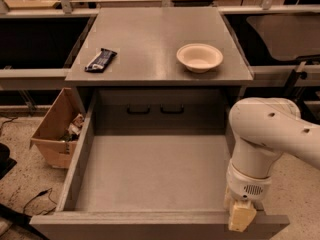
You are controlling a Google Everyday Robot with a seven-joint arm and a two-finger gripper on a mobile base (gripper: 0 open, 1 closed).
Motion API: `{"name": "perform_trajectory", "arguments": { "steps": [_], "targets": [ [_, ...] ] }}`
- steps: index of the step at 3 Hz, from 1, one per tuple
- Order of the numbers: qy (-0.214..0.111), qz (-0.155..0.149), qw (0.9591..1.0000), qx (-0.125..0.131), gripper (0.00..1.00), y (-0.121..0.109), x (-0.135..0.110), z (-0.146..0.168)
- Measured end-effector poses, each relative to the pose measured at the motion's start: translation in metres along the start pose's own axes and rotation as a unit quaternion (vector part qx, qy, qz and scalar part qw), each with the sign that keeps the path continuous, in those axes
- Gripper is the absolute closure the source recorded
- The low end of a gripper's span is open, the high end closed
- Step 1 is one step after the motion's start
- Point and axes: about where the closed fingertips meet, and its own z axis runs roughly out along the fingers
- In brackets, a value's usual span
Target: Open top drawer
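Observation:
The top drawer (150,174) is a wide grey box drawer, pulled far out toward me from under the grey cabinet top (150,34). Its inside is bare. Its plain flat front (150,226) runs along the bottom edge of the view. My gripper (241,215) hangs from the white arm (270,134) at the drawer's front right corner, against the top edge of the front panel. Two small dark handles (155,109) show at the back of the drawer.
A white bowl (199,57) and a dark snack bar (100,59) lie on the cabinet top. A cardboard box (57,129) with items stands on the floor to the left. Dark cables (30,199) lie on the floor at lower left. Shelving runs behind.

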Motion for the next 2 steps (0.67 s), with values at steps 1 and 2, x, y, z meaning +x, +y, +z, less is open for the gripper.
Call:
{"name": "perform_trajectory", "arguments": {
  "steps": [1, 2],
  "targets": [
    [0.0, 0.0, 1.0, 0.0, 0.81, 0.0, 0.0, 0.0],
    [0.0, 0.0, 1.0, 0.0, 0.58, 0.0, 0.0, 0.0]
  ]
}}
